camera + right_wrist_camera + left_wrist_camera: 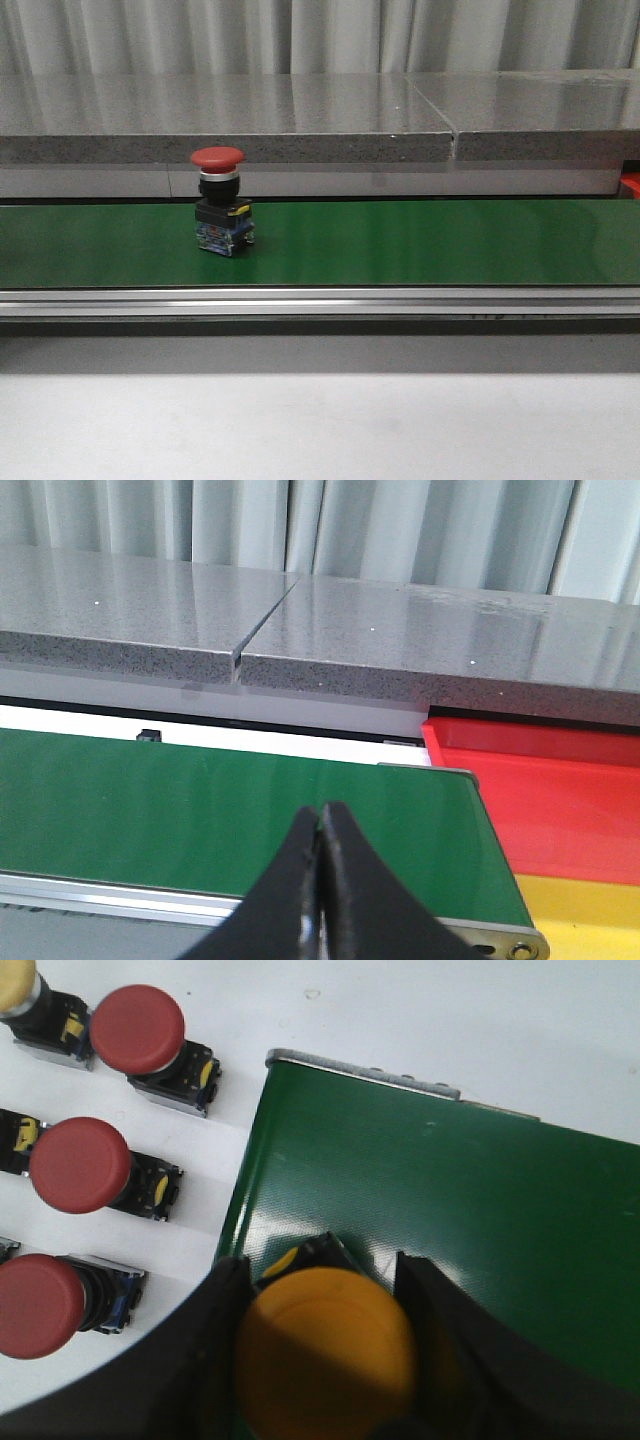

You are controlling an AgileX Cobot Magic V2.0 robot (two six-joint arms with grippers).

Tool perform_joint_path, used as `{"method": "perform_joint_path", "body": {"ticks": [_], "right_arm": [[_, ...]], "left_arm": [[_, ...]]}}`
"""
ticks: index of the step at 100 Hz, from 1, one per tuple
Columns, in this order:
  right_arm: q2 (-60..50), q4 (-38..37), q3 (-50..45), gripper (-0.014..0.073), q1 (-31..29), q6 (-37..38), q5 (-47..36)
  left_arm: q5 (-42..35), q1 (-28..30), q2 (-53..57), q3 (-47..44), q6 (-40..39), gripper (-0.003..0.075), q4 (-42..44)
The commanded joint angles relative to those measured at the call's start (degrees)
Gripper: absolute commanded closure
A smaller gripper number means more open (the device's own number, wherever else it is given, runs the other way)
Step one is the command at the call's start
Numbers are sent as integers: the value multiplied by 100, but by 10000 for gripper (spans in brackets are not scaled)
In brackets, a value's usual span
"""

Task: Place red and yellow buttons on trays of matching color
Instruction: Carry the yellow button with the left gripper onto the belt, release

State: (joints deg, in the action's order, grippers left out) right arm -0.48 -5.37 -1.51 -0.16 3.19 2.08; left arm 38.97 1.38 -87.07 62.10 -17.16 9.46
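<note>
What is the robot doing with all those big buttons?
It is sorting buttons by colour. The left gripper holds a yellow button over the end of the green belt. A red button stands on the belt. The right gripper waits shut near the red tray and yellow tray.

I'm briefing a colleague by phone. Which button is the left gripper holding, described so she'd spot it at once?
Start at the green conveyor belt, near its end. The yellow button sits between the left gripper fingers. The buttons lying beside the belt are mostly red-capped.
</note>
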Motion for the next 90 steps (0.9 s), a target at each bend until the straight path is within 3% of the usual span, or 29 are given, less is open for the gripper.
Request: {"method": "perform_joint_path", "body": {"ticks": [1, 12, 24, 31, 43, 53, 90], "right_arm": [[-94, -23, 55, 713, -5, -4, -451], [-94, -23, 55, 713, -5, -4, -451], [-94, -23, 55, 713, -5, -4, -451], [-94, -23, 55, 713, -5, -4, -451], [-94, -23, 55, 713, -5, -4, -451], [-94, -23, 55, 713, -5, -4, -451], [-94, -23, 55, 713, -5, -4, -451]], "left_arm": [[-289, -42, 106, 195, 0, 738, -36], [-289, -42, 17, 195, 0, 731, -89], [-261, -42, -29, 195, 0, 635, -101], [-261, -42, -29, 195, 34, 524, -101], [-261, -42, -29, 195, 153, 267, -117], [-245, -42, -29, 311, 153, 141, -117], [-338, -81, 545, 1043, 580, 131, -524]]}}
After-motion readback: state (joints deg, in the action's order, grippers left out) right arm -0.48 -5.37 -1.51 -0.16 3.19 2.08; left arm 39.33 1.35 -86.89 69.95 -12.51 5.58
